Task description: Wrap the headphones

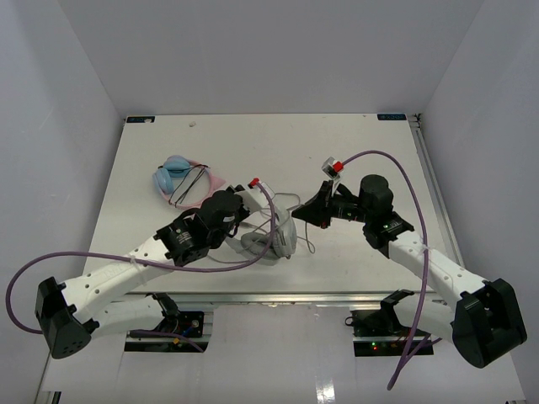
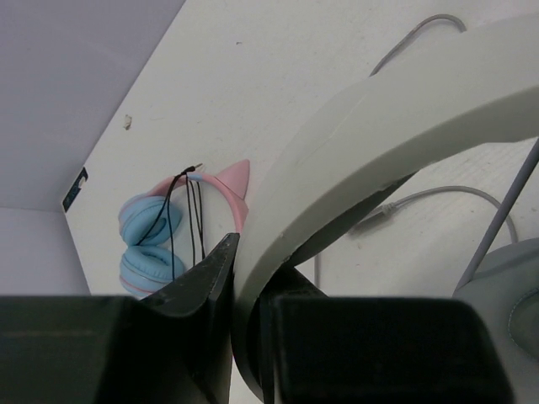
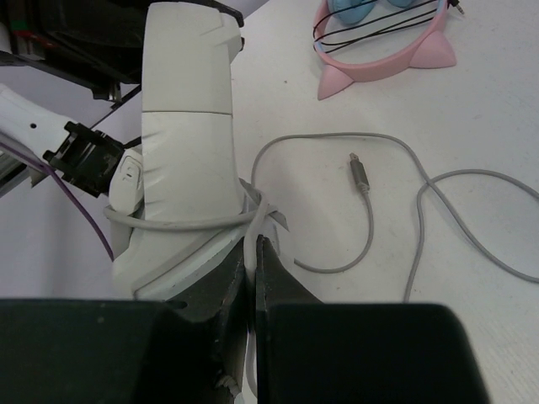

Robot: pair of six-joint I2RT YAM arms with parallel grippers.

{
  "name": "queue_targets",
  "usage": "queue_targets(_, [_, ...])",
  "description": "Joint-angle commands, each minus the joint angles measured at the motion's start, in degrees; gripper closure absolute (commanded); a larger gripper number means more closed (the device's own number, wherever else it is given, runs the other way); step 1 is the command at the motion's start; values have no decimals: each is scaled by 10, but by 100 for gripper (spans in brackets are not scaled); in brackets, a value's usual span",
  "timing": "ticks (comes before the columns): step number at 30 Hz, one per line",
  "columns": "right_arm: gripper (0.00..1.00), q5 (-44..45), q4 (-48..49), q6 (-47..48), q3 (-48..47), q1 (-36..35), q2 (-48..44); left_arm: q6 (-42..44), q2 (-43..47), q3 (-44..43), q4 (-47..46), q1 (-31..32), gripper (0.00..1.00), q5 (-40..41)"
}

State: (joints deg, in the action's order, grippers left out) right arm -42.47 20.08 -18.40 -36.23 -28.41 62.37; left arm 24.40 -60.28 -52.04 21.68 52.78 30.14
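Evidently the left gripper (image 2: 248, 265) was pressed shut on the arched plastic headband (image 2: 379, 118) of the white-and-grey over-ear headphones (image 1: 274, 236), with one dark finger on each side of the band. It held the headset near the middle of the white table (image 1: 379, 151), between the two arms. Whether the ear cups rested on the surface could not be told.

The right gripper (image 3: 254, 252) had its fingers pressed together on the long thin grey cable (image 3: 337, 137), pinching it just beside the headband. One turn of the cable lay across the band. Past the pinch, the slack ran in loose curves over the table to the small metal plug (image 3: 360, 174), which lay free.

A pink-and-blue cat-eared headset (image 3: 379, 66) with a thin dark cord lay well apart, toward the far left.

The headphones looked light. The band seemed stiff and smooth, so it would likely twist in a narrow pinch, and the middle of the arch was the sound place to clamp. The cups were probably soft and free to swivel, which made them poor holds. The cable looked limp yet springy, so a turn would likely slacken without tension. It was best held close to the band and pulled gently, to spare its joint.
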Motion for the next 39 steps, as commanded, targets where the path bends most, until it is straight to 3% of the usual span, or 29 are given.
queue_targets(1, [92,-73,79,-37,-39,12,-10,70,18,27,-49,-4,100,76])
queue_targets(9, [91,-99,85,-67,-56,12,-7,73,32,39,-68,-4,100,80])
queue_targets(21, [87,-176,304,-242,-25,10,22,28,22,15,-48,-9,100,62])
queue_targets(26, [85,-181,350,-268,-15,-13,34,-13,0,-16,-20,-17,100,67])
queue_targets(33, [82,-156,347,-250,-6,-52,37,-98,-57,-69,36,-31,100,102])
queue_targets(39, [82,-102,275,-191,-28,-94,40,-209,-128,-136,118,-40,100,146])
